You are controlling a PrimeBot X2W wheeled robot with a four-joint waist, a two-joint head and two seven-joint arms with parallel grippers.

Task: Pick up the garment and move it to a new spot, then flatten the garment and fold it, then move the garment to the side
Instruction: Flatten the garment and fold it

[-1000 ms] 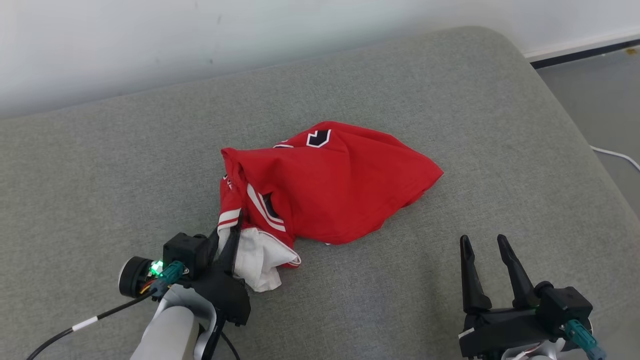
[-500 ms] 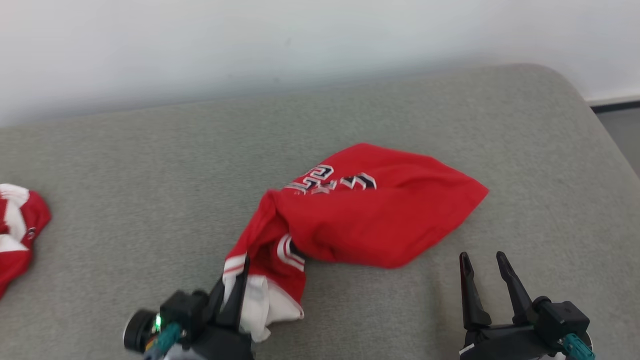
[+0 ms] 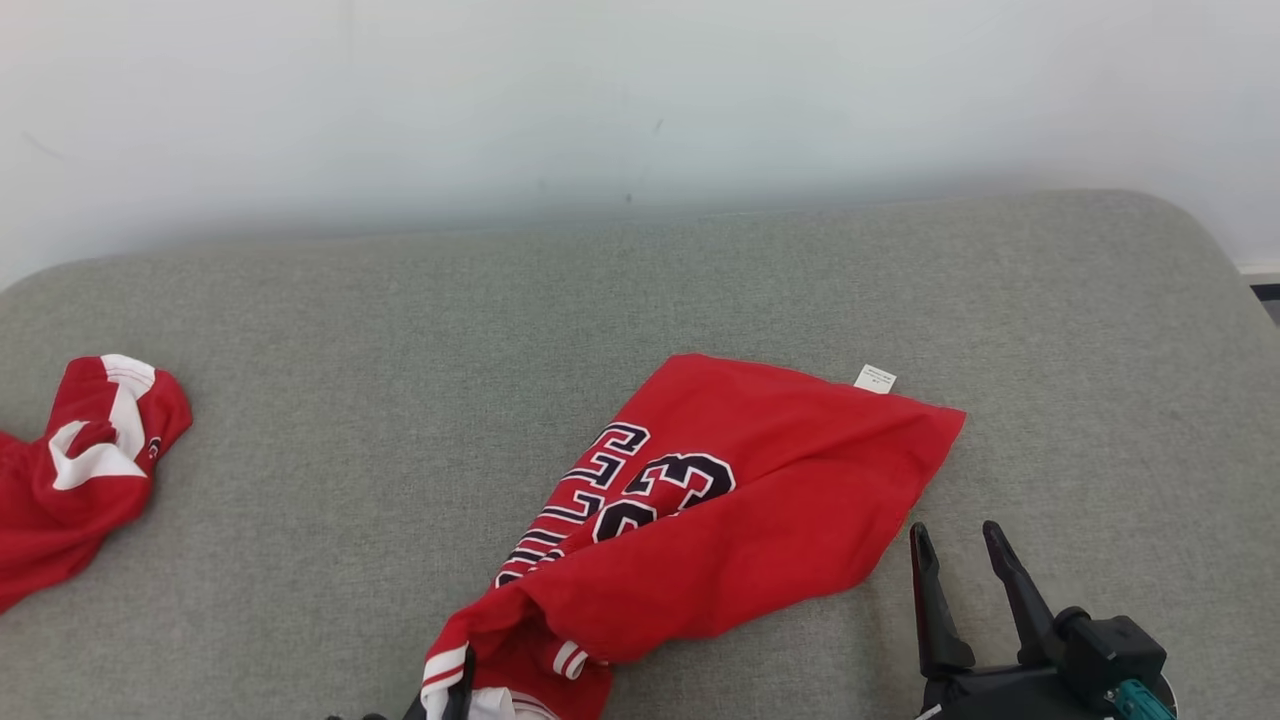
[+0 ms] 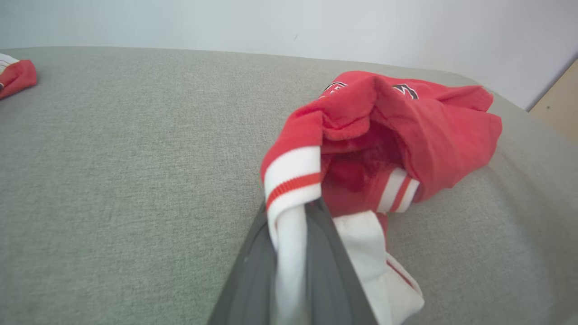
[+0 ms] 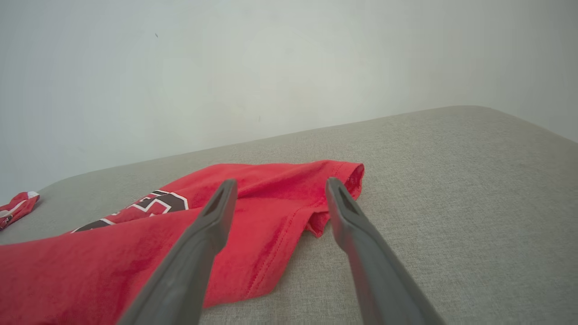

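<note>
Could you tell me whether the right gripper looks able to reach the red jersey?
Probably yes: the right gripper is open and the red jersey lies just ahead of its fingertips, nothing between.

Red, white-trimmed garment (image 3: 790, 500); grey cushion (image 3: 400, 330)

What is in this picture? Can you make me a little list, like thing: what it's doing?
surface: grey cushion, white wall behind
jersey: red, crumpled, lying on the cushion, numbers facing up
label: small, white, at the jersey's far edge
left gripper: shut on the jersey's white striped edge
right gripper: open, holding nothing, by the jersey's right corner
other cloth: red and white, bunched at the cushion's far left
</note>
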